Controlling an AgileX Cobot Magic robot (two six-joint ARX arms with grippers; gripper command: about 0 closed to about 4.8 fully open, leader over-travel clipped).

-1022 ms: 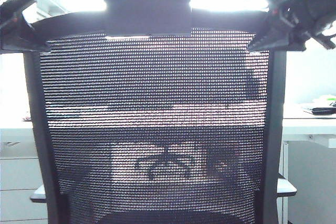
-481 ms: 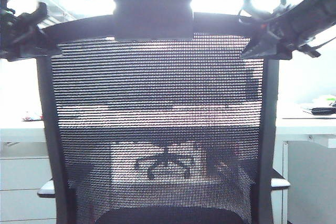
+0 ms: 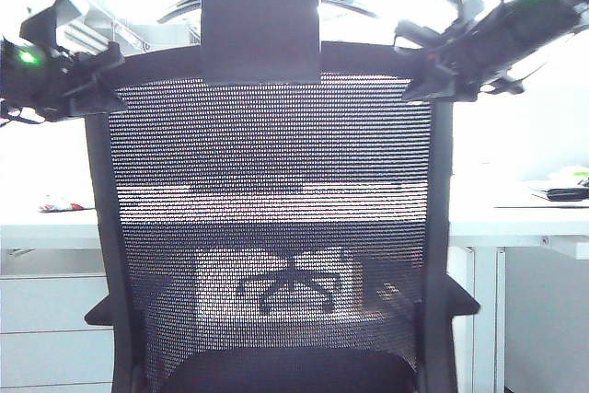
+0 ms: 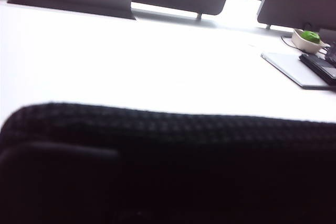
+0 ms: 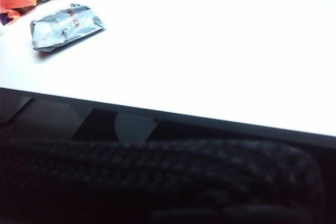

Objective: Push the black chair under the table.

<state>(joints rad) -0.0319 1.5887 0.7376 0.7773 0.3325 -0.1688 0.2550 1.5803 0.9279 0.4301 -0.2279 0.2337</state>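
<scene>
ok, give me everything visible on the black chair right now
The black chair is upright, back to the exterior camera: see-through mesh in a solid black frame, a headrest block on top, armrests at both sides. The left gripper and right gripper are at its upper corners; jaws unclear. The table is beyond it.

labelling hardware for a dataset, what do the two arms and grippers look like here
Both are black and blocky. The left gripper and right gripper end in dark angular jaws. Each arm shows a small glowing green light, and thin dark cables run along the right arm. No markings are legible against the backlight.
</scene>
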